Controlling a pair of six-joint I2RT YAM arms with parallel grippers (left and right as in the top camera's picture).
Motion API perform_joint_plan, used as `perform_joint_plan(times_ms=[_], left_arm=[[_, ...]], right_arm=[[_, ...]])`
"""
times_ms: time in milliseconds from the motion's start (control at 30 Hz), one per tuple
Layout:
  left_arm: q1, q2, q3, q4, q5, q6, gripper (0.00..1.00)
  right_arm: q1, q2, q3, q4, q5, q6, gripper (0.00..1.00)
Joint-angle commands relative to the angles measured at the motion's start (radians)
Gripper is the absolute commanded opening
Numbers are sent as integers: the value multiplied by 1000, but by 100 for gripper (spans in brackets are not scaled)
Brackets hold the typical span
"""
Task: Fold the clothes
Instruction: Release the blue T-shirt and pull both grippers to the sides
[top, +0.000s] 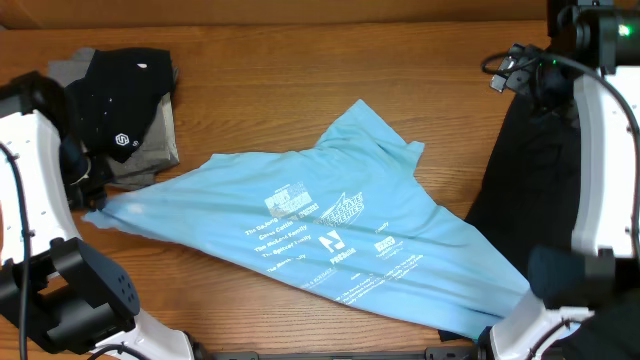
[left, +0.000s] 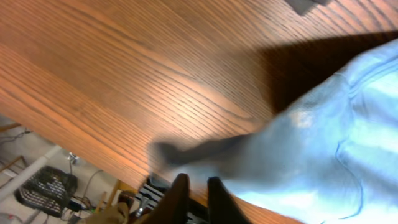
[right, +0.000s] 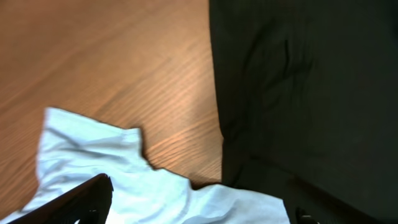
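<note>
Fabric first: the light blue T-shirt (top: 330, 215) is spread across the middle of the surface (top: 300, 70) with its white lettering up. It reaches from near the left edge to the near right corner. My left end effector (left: 199, 199) sits at the shirt's left tip with its jaws almost together; I cannot tell whether they pinch the cloth. My right end effector (right: 193, 214) hangs wide open above a black garment (top: 530, 180) along the right edge. Black and grey shirts (top: 125, 110) are piled at the far left corner.
</note>
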Motion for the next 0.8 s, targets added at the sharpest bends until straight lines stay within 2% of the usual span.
perform_joint_plan(times_ms=[0,100,233,333,433,533,567,767], left_arm=[[7,-7,6,3,-14,-16,23],[10,-25,15,7,-20,-16,25],[34,-73,53,9,-15,-18,23],[49,-119,74,15,23,-11,31],[45,-159,74,42,140,59,40],[24,-180,74,64,254,134,40],[16,-184,74,72,278,151,40],[-64,-185,74,97,330,201,40]], right_arm=[[-52,73,-3,-14,-73,-39,87],[-90,150,-20,-22,-156,-111,81],[-131,198,-117,-15,-183,-112,79],[-155,200,-238,16,-188,-113,78],[-167,200,-359,57,-192,-112,77],[-171,200,-493,128,-209,-111,72],[-171,200,-531,154,-217,-110,70],[-172,200,-723,338,-220,-55,39]])
